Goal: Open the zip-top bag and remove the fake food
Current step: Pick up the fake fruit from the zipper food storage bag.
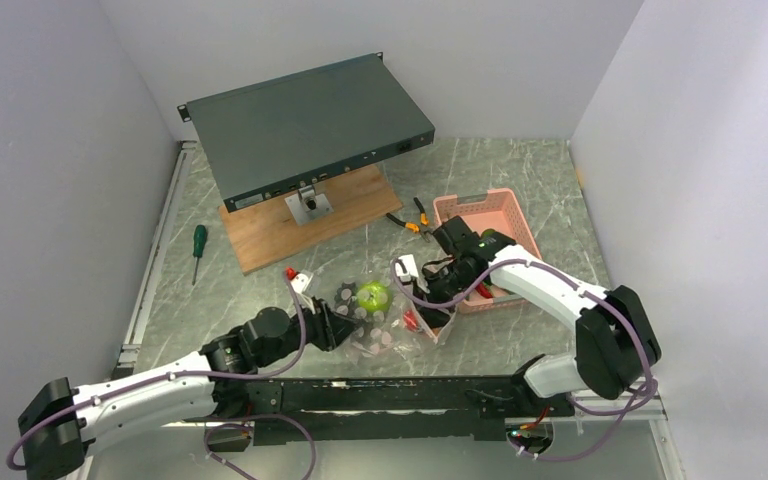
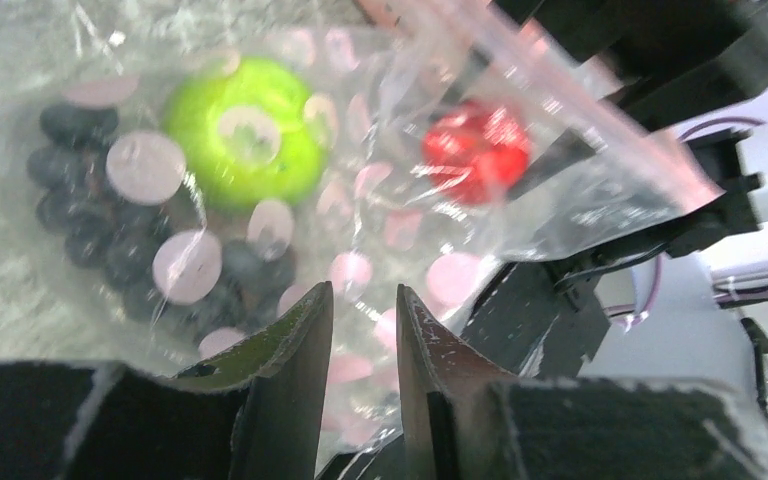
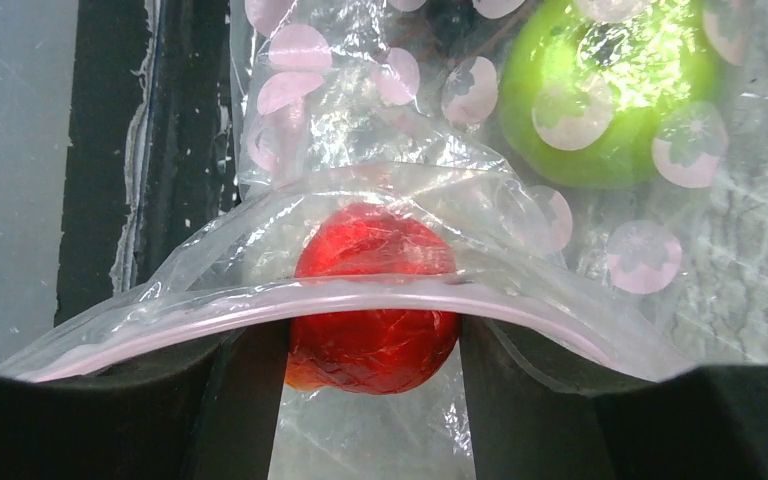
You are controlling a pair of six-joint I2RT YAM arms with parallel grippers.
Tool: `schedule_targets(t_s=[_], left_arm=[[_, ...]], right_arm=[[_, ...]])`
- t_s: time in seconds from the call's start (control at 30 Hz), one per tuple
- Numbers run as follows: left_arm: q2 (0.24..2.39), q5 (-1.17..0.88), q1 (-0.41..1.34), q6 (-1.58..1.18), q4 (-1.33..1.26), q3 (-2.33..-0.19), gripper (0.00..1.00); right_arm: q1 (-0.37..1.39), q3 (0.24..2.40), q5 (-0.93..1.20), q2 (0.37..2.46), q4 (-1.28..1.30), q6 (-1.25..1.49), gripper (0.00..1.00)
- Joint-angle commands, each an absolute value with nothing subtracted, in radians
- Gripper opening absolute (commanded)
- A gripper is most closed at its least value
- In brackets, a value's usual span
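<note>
A grey marbled table [image 1: 520, 170] was enclosed by plain white walls [image 1: 40, 150]. At its back a dark rack unit [image 1: 305, 125] was propped on a wooden board [image 1: 270, 235]. A green-handled screwdriver [image 1: 198, 245] was laid to the left, and orange-handled pliers [image 1: 410, 222] just beside a pink basket [image 1: 480, 196] on the right.

The zip-top bag [image 1: 385, 325] was spread flat near the front edge, between the two arms, with its mouth turned toward the right arm. Fake food [image 2: 245, 135] was seen inside it: a green apple [image 1: 373, 296] and dark grapes [image 2: 90, 230] toward the closed end, and a red piece [image 3: 370, 260] at the mouth.

The right gripper [image 3: 372, 350] was reached into that mouth, with one zip lip draped over its fingers. Its jaws were pressed against both sides of the red piece. A grip was judged to be made there because that piece lay nearest the opening.

The left gripper [image 2: 364, 300] was set at the bag's opposite side, its jaws parted by a narrow gap. Dotted film was visible in the gap, but no firm pinch was seen. It was judged to be placed there to steady the floppy plastic. With the film unclamped, the bag might be dragged along when the red piece is drawn out.
</note>
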State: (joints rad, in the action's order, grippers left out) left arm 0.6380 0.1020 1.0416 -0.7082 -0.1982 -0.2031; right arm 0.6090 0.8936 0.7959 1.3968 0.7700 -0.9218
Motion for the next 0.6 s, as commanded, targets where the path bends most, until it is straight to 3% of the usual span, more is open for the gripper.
schedule_targets(t_s=[0.0, 0.2, 0.43, 0.57], left_arm=[[0.595, 0.12, 1.046, -0.736, -0.174, -0.141, 0.34], [0.651, 0.12, 1.047, -0.783, -0.2, -0.132, 0.37], [0.742, 0.194, 1.052, -0.865, -0.172, -0.14, 0.61], [0.713, 0.248, 1.052, -0.927, -0.133, -0.12, 0.69]], right_arm=[[0.57, 0.95, 0.88, 1.368, 0.823, -0.958, 0.06], [0.507, 0.926, 0.869, 1.323, 0.764, -0.912, 0.0], [0.434, 0.911, 0.808, 1.292, 0.727, -0.864, 0.0], [0.376, 0.925, 0.82, 1.281, 0.763, -0.89, 0.0]])
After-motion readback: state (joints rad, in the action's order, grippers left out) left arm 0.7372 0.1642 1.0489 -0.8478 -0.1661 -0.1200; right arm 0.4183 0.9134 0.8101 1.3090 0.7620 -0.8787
